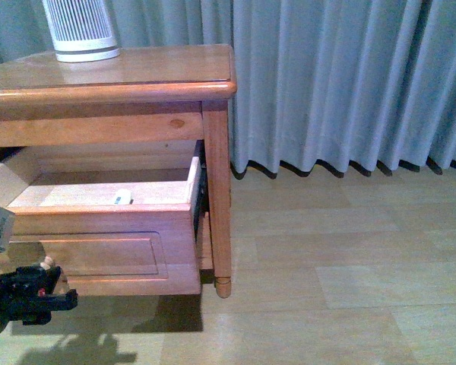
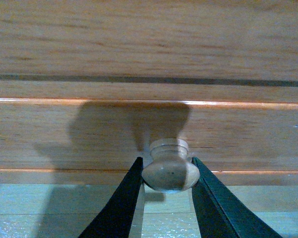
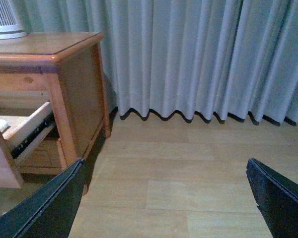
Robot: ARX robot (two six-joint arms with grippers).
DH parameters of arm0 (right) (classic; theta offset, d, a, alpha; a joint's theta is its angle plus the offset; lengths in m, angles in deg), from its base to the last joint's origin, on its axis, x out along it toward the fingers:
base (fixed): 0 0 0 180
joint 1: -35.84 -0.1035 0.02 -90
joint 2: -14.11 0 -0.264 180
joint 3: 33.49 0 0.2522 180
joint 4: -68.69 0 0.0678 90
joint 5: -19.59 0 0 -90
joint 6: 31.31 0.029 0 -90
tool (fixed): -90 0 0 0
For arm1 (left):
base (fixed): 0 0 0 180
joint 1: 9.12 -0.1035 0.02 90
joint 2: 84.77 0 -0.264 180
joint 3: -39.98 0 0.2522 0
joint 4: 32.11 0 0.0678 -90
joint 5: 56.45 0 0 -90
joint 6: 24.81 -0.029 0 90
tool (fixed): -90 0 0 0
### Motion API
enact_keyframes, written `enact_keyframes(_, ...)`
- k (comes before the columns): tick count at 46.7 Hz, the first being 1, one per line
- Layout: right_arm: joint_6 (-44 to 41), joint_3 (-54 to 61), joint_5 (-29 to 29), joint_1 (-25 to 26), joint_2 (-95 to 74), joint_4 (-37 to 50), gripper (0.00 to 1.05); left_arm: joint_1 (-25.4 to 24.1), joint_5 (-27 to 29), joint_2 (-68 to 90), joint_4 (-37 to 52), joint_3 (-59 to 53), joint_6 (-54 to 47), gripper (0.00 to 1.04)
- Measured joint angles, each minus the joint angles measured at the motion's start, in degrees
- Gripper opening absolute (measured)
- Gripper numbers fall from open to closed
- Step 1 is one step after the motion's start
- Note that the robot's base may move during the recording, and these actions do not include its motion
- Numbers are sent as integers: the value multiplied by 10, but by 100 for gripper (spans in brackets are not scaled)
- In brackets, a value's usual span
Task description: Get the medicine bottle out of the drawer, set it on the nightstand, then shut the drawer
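Drawer (image 1: 106,255) stands pulled out of the nightstand (image 1: 137,90). Medicine bottle (image 1: 122,198) rests on the pale drawer floor, just behind the front wall, slightly toward 3 o'clock of the drawer's middle. Left tool (image 2: 166,159), at 8 o'clock in the front view, is clamped on the round knob (image 2: 170,173), a finger against each side. Right tool (image 3: 161,198) hangs over the wooden floor (image 3: 188,163), fingers spread wide, holding nothing. Ribbed white canister (image 1: 80,30) sits on the surface at 11 o'clock. Grey curtain (image 1: 349,84) behind.
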Motion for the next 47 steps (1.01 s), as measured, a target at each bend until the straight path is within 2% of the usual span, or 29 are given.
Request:
enact_keyframes(1, 0, 0, 0, 0, 0, 0, 98, 0, 0, 0, 0, 0, 0, 25)
enact_keyframes(5, 0, 0, 0, 0, 0, 0, 98, 0, -10, -6, -1, -1, -5, 40)
enact_keyframes(26, 0, 0, 0, 0, 0, 0, 98, -4, -10, -66, -8, -14, -11, 100)
enact_keyframes(33, 0, 0, 0, 0, 0, 0, 98, -15, -16, -145, -35, -50, 0, 98)
enact_keyframes(39, 0, 0, 0, 0, 0, 0, 98, -23, -33, -268, -91, -99, 5, 98)
enact_keyframes(47, 0, 0, 0, 0, 0, 0, 98, -24, -42, -541, -267, -163, 8, 98)
